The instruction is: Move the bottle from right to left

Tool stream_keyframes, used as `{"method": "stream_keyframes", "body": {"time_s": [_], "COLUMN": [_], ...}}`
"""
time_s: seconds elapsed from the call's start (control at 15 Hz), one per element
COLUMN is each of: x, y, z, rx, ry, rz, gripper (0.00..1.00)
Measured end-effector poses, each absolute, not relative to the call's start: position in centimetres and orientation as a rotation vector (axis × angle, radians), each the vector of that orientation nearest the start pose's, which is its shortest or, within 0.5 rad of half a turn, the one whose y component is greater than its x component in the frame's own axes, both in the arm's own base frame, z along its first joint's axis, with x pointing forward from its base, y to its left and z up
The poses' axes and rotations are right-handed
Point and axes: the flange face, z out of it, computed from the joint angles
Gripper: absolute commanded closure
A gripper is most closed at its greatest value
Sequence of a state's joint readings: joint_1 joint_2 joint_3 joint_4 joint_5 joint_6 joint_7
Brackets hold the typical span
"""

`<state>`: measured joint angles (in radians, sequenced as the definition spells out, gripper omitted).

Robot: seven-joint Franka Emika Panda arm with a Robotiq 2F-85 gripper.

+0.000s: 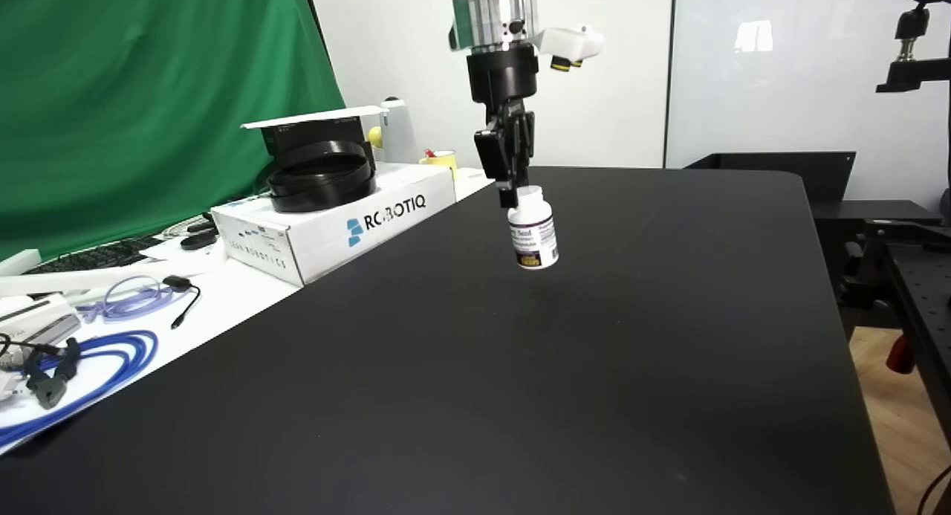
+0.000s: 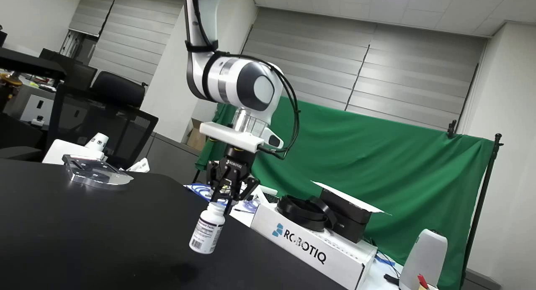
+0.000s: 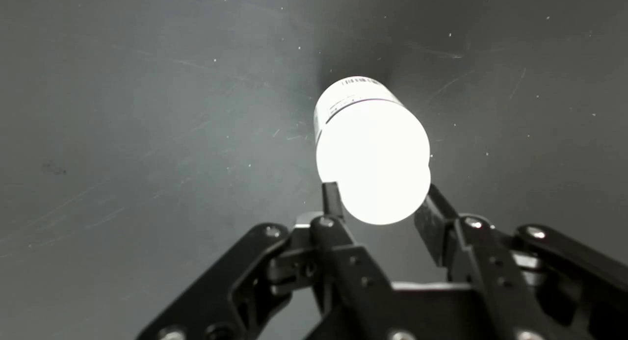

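The white bottle [image 1: 533, 236] hangs slightly tilted above the tabletop [image 1: 669, 396], apart from the Robotiq box [image 1: 371, 221] and to its right in an exterior view. The hand [image 3: 382, 194] is partly closed, its fingers [image 3: 332, 200] clamping the cap [image 3: 385, 200] from two sides. On the box sit black rings [image 1: 323, 195] and a black carton [image 2: 345, 219]; to its left, in an exterior view, lies a blue cable [image 1: 140, 357]. Behind the box hangs a green curtain [image 2: 326, 147].

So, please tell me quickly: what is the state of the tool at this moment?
Tool: closed, holding the white bottle around its cap end, above the black table.
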<state>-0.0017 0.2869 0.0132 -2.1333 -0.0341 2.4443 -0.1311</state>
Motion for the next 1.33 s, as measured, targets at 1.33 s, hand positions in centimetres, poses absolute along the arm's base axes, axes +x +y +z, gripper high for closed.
{"method": "stream_keyframes", "body": {"time_s": [1.33], "x": [54.9], "y": [23.3], "z": [32.4], "rx": [-2.906], "ry": [-1.264], "rz": [-0.323], "gripper": [0.83]}}
